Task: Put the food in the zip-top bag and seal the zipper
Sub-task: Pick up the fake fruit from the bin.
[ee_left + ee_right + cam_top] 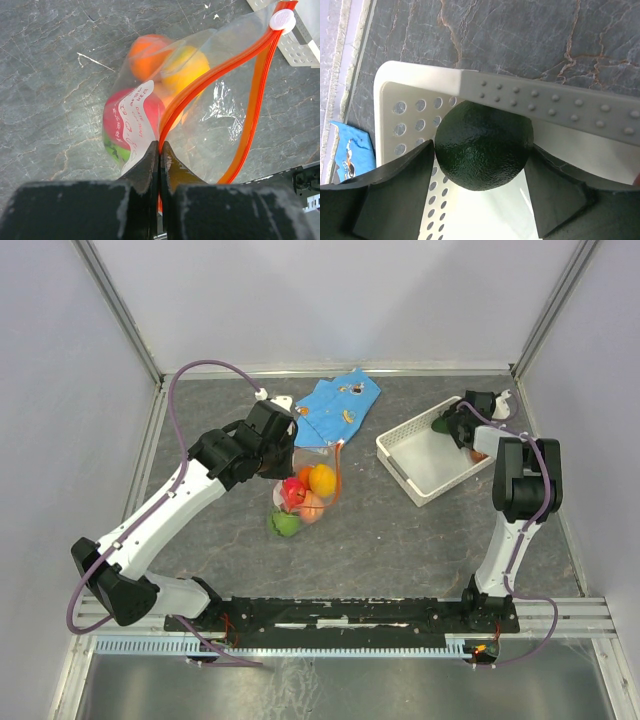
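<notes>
Progress: partly done. Several pieces are already inside the zip-top bag (312, 480): an orange piece (146, 52), a yellow piece (189, 67), a red piece (114, 117) and a green piece (113, 150).
Remaining: at least the dark fruit (482, 147) is not yet loaded. The zipper (215, 75) is unsealed and its two strips gape in a loop. The slider (282, 20) sits at the end far from the left gripper.
Left gripper (160, 150): clenched on the zipper strip at the near end of the bag mouth, just beside the white label (136, 120).
Bag relative to left gripper: directly ahead of the fingertips. The loaded pieces lie beyond the pinch point.
Right gripper (481, 165): grasping the dark fruit, one finger on each side.
Dark fruit relative to right gripper: between the fingers, over the white basket (545, 100) and close to its rim. Whether it touches the rim cannot be told.
Bag relative to right gripper: well apart, to its left.
Judgement: the next step is to carry the dark fruit to the open mouth; sealing comes last.
</notes>
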Available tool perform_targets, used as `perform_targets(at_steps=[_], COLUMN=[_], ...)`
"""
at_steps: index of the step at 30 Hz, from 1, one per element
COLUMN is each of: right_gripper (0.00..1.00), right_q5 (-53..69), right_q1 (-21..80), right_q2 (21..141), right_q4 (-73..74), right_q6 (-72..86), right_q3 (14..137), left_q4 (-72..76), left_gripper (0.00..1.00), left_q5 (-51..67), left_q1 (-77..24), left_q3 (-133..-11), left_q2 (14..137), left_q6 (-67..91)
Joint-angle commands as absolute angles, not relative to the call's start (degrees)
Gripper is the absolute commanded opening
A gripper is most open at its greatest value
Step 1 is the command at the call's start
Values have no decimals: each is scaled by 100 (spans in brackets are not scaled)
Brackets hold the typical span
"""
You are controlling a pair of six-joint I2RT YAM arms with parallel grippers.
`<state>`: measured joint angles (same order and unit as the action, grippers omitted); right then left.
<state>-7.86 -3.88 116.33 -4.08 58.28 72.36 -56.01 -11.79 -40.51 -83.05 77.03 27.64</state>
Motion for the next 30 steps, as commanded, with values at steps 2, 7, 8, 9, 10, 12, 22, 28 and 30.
perform_targets(at_steps=[2,7,8,9,10,12,22,28,30], right_gripper=[81,79,77,76,74,70,51,50,49], right_q5=[-879,-976,-964,-948,-913,-769,109,599,767], right_q1=[-429,-495,-505,-501,-504,-501,-492,-448,-383], right_q2=[11676,11613,11624,11631,11635,11607,10810,10083,9840], right_q4=[-416,-355,-329,-333,-322,-320,-87,228,340], right_q6=[5756,5690,5673,5646,5617,5528,4856,4530,4451], right_q3=[7105,7115,7125,7137,7146,7149,6749,6448,6351], left_q4=[-5405,-5382,-5370,-5364,-5352,-5352,-5339,-5322,-5316], left_gripper=[3,3,3,3,3,3,3,3,3], left_q5=[-1166,-1152,-1154,-1152,-1144,-1130,-1159,-1080,-1045], left_q1=[-4043,-4042,-4043,-4047,-4041,-4039,-4037,-4046,-4041], left_q3=[-8287,-8232,-8215,-8203,-8193,-8191,-8392,-8520,-8540], left_q2=[7601,7574,7567,7560,7552,7550,7597,7682,7705], left_q6=[2966,2991,3001,3012,3018,3019,2862,2772,2752])
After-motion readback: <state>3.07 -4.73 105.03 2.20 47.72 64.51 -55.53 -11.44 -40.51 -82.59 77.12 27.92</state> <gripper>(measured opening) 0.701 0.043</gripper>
